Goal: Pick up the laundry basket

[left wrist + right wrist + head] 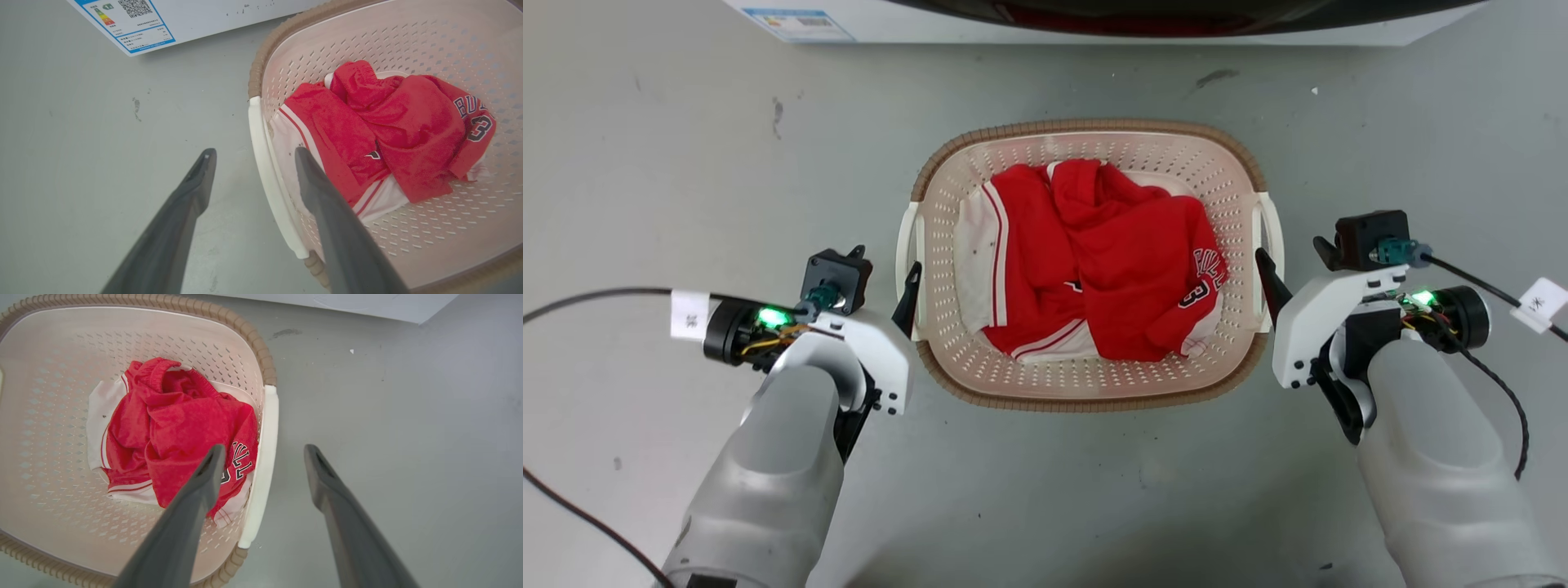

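Observation:
The laundry basket [1094, 128] stands on the grey floor in the middle of the head view, cream with perforated walls and a brown woven-look rim. Crumpled red and white jerseys [1094, 261] lie inside it. My left gripper [910, 286] is at the basket's white left handle [261, 163]. It is open, with one finger over the inside and the other outside [255, 153]. My right gripper [1267, 273] is open in the same way [265, 449], its fingers on either side of the white right handle [267, 428]. Neither gripper holds anything.
A white washer [1094, 20] stands just beyond the basket, with an energy label [126, 22] on its front. Black cables [605, 294] trail from both wrists. Bare grey floor [686, 163] lies to the left, right and front of the basket.

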